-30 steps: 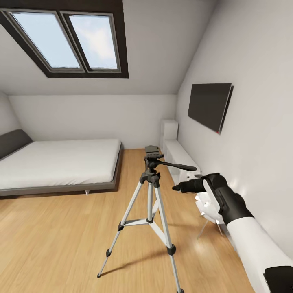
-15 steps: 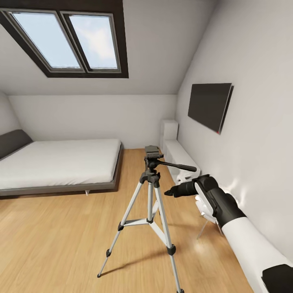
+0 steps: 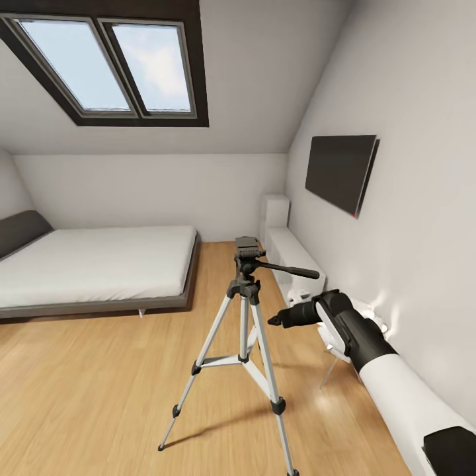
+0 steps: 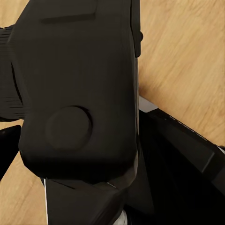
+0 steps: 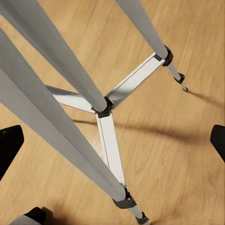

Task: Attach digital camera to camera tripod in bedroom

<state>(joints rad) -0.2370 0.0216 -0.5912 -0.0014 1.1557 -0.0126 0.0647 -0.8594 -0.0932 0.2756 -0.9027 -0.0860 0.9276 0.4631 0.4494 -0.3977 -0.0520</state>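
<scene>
Observation, bedroom. The tripod (image 3: 246, 330) stands upright on the light wood floor (image 3: 99, 396), three silver legs spread, black head on top with its long handle pointing toward the wall that carries the dark flat screen (image 3: 340, 170). The mounting plate on the tripod head is bare. The bed (image 3: 92, 264) lies well apart from the tripod, on the side away from the screen wall; the skylight (image 3: 109, 63) sits in the sloped ceiling above the bed.

Right arm: reaches in from the screen-wall side, its black wrist near the tripod and below the handle. The right gripper (image 3: 277, 320) points at the tripod's upper legs, just beside them, apart from them as far as I can tell. In the right wrist view both dark fingertips (image 5: 9, 147) sit at opposite edges of the picture, so the fingers are spread wide with nothing between them; beyond them are the tripod's legs (image 5: 51, 93), the silver centre braces and black leg joints, over bare floor.

A white lamp (image 3: 334, 337) on thin legs stands behind the right arm, against the screen wall, mostly hidden.

Left gripper (image 4: 112, 206): the left wrist view has a black boxy camera (image 4: 77, 89) pressed close against the lens, with a round raised button on its face, wood floor behind. The camera sits between dark gripper parts, apparently clamped.
</scene>
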